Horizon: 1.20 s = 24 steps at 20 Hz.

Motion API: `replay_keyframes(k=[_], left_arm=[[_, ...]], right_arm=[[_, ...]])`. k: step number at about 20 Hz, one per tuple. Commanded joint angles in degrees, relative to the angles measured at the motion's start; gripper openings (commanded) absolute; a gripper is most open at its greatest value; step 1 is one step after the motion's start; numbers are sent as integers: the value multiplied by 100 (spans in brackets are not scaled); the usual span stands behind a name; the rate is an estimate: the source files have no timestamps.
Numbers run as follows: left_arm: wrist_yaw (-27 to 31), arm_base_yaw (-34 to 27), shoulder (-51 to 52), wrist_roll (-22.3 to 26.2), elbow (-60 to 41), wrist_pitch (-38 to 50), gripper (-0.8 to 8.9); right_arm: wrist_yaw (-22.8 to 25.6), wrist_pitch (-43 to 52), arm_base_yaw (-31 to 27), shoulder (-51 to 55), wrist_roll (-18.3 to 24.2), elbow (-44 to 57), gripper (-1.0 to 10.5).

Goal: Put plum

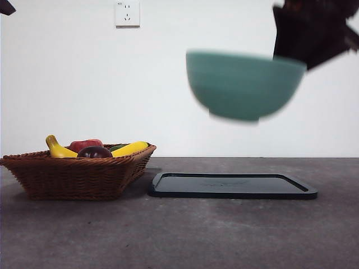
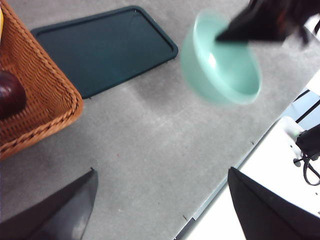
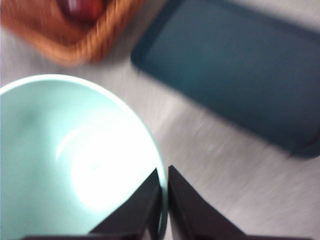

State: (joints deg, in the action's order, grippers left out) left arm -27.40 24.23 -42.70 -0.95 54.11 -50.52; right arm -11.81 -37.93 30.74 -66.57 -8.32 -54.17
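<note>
The dark maroon plum (image 1: 94, 152) lies in the wicker basket (image 1: 73, 176) at the left, in front of a red apple (image 1: 85, 144); it also shows in the left wrist view (image 2: 10, 95). My right gripper (image 3: 164, 197) is shut on the rim of a mint green bowl (image 1: 242, 84) and holds it in the air above the bare table, in front of the dark tray (image 1: 233, 185). The bowl (image 3: 70, 160) looks empty. My left gripper (image 2: 160, 205) is open and empty above the bare table, beside the basket (image 2: 35, 100).
The basket also holds a banana (image 1: 56, 149) and another yellow piece (image 1: 130, 148). The flat dark tray (image 2: 105, 47) lies to the right of the basket. The table's edge (image 2: 220, 190) shows in the left wrist view.
</note>
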Motion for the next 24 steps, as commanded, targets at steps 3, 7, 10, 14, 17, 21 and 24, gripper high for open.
replay_keyframes(k=[3, 7, 10, 14, 17, 21, 24], left_arm=[[-37, 22, -28, 7, 70, 42, 405], [-37, 22, -28, 7, 70, 42, 405], [-37, 22, -28, 7, 70, 42, 405], [-37, 22, -28, 7, 70, 37, 405], [-37, 22, -28, 9, 70, 39, 405], [-37, 22, -28, 7, 70, 39, 405], [-37, 22, -28, 9, 70, 39, 405]], right_arm=[[13, 999, 304, -142, -424, 831, 4], [179, 1263, 415, -527, -476, 1121, 4], [197, 1434, 444, -953, -476, 1121, 4], [273, 1556, 476, -1353, -476, 1121, 4], [291, 1554, 474, -1357, -476, 1121, 4], [289, 1539, 494, -1355, -507, 1121, 91], [291, 1537, 492, -1335, -654, 1119, 262]])
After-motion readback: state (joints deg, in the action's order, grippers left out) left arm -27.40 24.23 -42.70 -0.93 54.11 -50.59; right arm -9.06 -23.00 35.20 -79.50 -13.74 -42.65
